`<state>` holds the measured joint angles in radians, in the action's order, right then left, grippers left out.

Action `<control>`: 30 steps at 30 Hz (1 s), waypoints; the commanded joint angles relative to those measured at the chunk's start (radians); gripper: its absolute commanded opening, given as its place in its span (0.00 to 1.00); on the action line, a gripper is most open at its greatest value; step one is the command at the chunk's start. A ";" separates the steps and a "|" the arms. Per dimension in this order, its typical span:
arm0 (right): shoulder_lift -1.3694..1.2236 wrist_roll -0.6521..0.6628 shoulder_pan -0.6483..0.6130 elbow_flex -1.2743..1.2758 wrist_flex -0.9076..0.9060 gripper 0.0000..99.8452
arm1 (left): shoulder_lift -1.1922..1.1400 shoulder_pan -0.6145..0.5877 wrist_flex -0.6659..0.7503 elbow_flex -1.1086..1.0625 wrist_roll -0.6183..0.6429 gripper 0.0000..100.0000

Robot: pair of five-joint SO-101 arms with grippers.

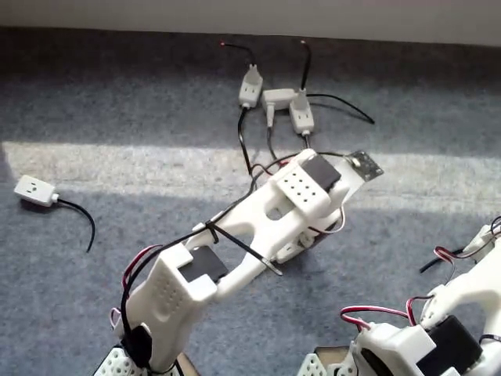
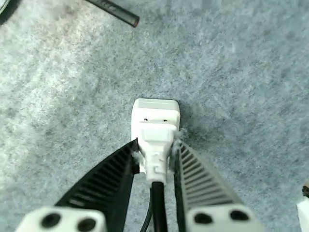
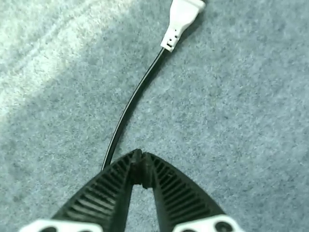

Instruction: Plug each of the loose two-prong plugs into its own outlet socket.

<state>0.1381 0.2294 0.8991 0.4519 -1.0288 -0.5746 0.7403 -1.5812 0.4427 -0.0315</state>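
Observation:
In the left wrist view my left gripper (image 2: 154, 153) is shut on a white two-prong plug (image 2: 154, 150) with a black cable. The plug's front sits against a white outlet socket (image 2: 155, 112) on the grey carpet. From above, the left arm (image 1: 293, 196) ends short of a cluster of white plugs and sockets (image 1: 300, 113) at the back. Another white socket (image 1: 35, 190) lies alone at the far left. My right gripper (image 3: 142, 162) is shut with nothing in it, low over the carpet. A black cable (image 3: 133, 104) runs from beside its fingers to a white connector (image 3: 181, 19).
Grey carpet (image 1: 407, 235) covers the whole work area. Loose black cables (image 1: 344, 102) curl around the cluster at the back. The right arm (image 1: 438, 329) sits at the near right corner. A cut cable end (image 2: 116, 12) lies beyond the socket.

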 commanded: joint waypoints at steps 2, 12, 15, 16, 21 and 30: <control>0.042 0.011 0.002 -0.007 0.015 0.01 | -0.054 -0.041 -0.011 0.005 0.032 0.01; 0.042 0.011 0.004 -0.007 0.015 0.01 | -0.226 -0.042 -0.017 0.012 0.034 0.01; 0.042 0.011 0.002 -0.007 0.015 0.01 | -0.236 -0.042 -0.014 0.013 0.034 0.01; 0.042 0.011 0.002 -0.007 0.015 0.01 | -0.231 -0.041 -0.012 0.013 0.034 0.01; 0.042 0.011 0.002 -0.007 0.015 0.01 | -0.189 -0.041 -0.014 0.013 0.032 0.12; 0.042 0.011 0.002 -0.007 0.015 0.01 | -0.030 -0.042 -0.052 0.013 0.026 0.16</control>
<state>0.1381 0.2294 0.8991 0.4519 -1.0288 -0.6759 0.7142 -1.5919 0.4503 -0.0054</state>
